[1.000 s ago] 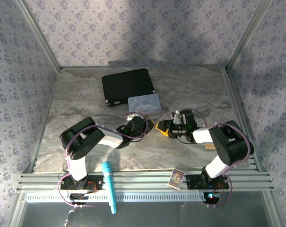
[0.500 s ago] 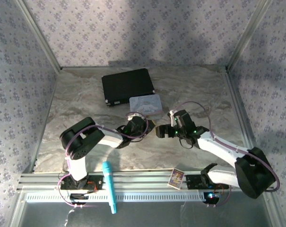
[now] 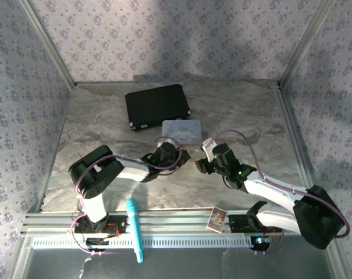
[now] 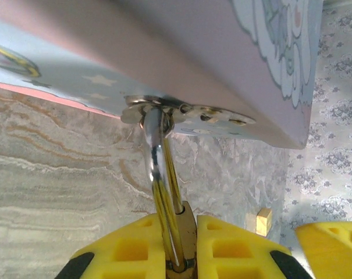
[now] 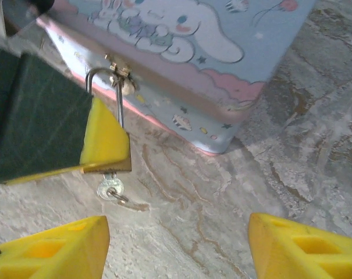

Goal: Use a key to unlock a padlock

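Observation:
The small brass padlock is clamped between the yellow pads of my left gripper, which is shut on it. Its silvery shackle runs up through the hasp of the pastel tin box. In the right wrist view the pale key sticks out of the padlock's underside, below the left gripper's finger. My right gripper is open, a short way back from the key, with nothing between its fingers. From above, the left gripper and right gripper face each other in front of the tin box.
A black case lies behind the tin box. A teal pen and a small card rest on the front rail. A tan block sits on the marble table to the right.
The right arm has stretched out low, its elbow swinging right and down, and its gripper has drawn slightly back from the padlock. The tin box shifted a little right. The left gripper holds still.

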Motion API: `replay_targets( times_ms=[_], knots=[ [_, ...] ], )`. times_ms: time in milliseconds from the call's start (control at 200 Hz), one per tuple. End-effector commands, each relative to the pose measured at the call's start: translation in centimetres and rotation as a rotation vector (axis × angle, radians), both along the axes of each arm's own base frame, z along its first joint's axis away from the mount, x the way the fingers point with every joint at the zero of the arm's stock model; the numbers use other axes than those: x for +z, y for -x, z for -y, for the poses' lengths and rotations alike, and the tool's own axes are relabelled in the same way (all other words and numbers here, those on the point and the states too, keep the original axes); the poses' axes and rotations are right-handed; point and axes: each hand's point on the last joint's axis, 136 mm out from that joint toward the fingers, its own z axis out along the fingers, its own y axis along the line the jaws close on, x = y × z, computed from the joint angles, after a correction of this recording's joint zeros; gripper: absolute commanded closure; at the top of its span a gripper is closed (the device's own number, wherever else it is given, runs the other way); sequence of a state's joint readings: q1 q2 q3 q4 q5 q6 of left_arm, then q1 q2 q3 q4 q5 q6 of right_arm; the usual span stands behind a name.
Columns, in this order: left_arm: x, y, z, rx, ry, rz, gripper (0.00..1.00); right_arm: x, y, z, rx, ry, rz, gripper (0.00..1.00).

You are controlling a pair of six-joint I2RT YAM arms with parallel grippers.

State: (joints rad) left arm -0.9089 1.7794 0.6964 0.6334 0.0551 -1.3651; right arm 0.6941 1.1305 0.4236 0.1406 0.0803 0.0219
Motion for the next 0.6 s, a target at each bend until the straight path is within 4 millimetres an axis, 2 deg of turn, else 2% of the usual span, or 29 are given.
replay_targets(
  times_ms=[0,80,380,595],
  knots=[
    [-2.4,2.4,-1.0,-0.045,-0.032,-0.135,1.00,-0.1,0.4,-1.8,0.105,0.006,0.047,0.40],
    [-2.4,2.4,-1.0,-0.046,-0.026,-0.137,1.00,-0.9,0.8,-2.7,0.143,0.039,0.037,0.47],
    [-2.1,2.5,-0.8,-0.060,-0.005,-0.137,1.00,-2.5,0.2,-4.1,0.168,0.121,0.045,0.49],
    [-2.0,2.7,-0.9,-0.068,-0.008,-0.137,1.00,-2.5,-1.1,-4.7,0.145,0.157,0.096,0.56]
  ],
)
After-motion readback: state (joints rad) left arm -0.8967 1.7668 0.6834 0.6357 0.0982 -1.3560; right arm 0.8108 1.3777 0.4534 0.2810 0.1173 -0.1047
